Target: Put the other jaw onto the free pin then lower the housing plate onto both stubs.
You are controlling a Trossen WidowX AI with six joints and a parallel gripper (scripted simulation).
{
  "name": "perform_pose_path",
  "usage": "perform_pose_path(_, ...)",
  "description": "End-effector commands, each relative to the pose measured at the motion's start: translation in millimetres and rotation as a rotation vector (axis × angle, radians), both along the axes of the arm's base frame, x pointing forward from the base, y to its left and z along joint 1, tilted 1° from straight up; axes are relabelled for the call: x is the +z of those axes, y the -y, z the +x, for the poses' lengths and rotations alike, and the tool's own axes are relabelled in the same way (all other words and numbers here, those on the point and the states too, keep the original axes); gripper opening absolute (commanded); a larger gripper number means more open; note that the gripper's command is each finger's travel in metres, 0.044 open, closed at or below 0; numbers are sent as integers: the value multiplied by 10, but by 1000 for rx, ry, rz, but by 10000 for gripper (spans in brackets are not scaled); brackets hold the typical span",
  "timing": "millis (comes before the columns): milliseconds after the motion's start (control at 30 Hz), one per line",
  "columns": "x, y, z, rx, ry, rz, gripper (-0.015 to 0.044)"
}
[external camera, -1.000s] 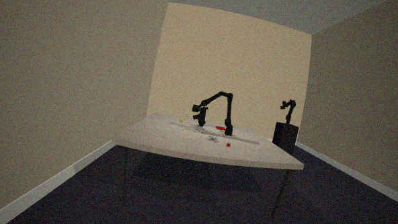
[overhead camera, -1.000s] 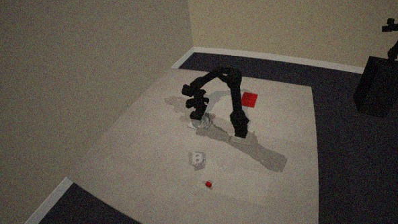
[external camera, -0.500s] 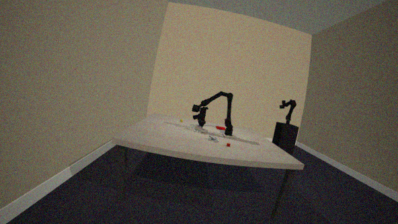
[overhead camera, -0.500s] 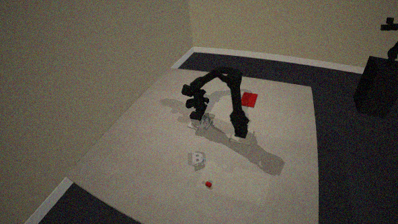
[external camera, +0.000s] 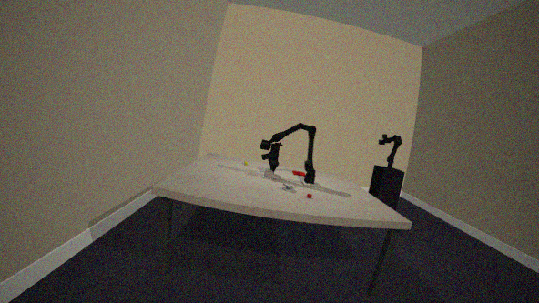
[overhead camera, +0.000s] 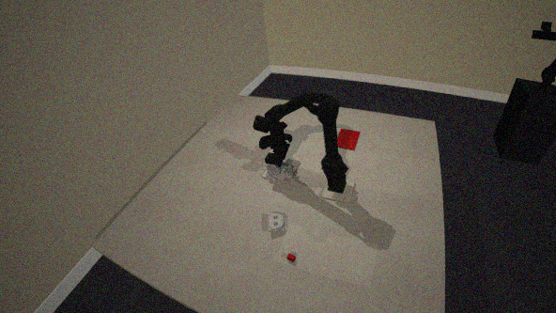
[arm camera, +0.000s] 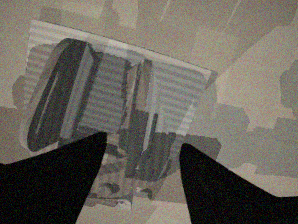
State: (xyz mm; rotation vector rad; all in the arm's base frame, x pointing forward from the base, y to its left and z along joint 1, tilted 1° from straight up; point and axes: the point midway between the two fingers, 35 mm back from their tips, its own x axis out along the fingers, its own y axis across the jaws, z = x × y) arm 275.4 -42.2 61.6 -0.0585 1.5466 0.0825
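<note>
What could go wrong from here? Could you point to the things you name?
The open gripper (overhead camera: 275, 164) (external camera: 273, 170) (arm camera: 144, 144) has its fingertips close over the gray assembly (overhead camera: 287, 170) (arm camera: 105, 90), so a sideways move might knock its parts. The housing plate (overhead camera: 276, 220) (external camera: 288, 187), if that is the pale two-holed piece, lies apart, and may tilt when lowered onto the stubs.

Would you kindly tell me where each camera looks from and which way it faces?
Top: high beside the table, looking obliquely down at it; the whole arm shows.
Exterior: farther back and lower, facing across the table to a wall; the whole arm again.
Wrist: on the arm near the gripper, facing past its two dark fingers to a ribbed plate.
Top and exterior share a small red block.
</note>
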Motion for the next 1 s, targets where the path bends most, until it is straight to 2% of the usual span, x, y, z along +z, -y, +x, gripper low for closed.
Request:
perform_pose_path(0, 342, 10, 22, 4, 19, -3, 224)
perform_pose_path(100, 540, 9, -6, 5, 20, -3, 224)
perform_pose_path(200, 475, 13, 26, 0, 33, -6, 224)
perform_pose_path(467, 533, -177, 107, 9, 63, 5, 434)
perform_pose_path(967, 565, -567, 142, 427, 67, -9, 440)
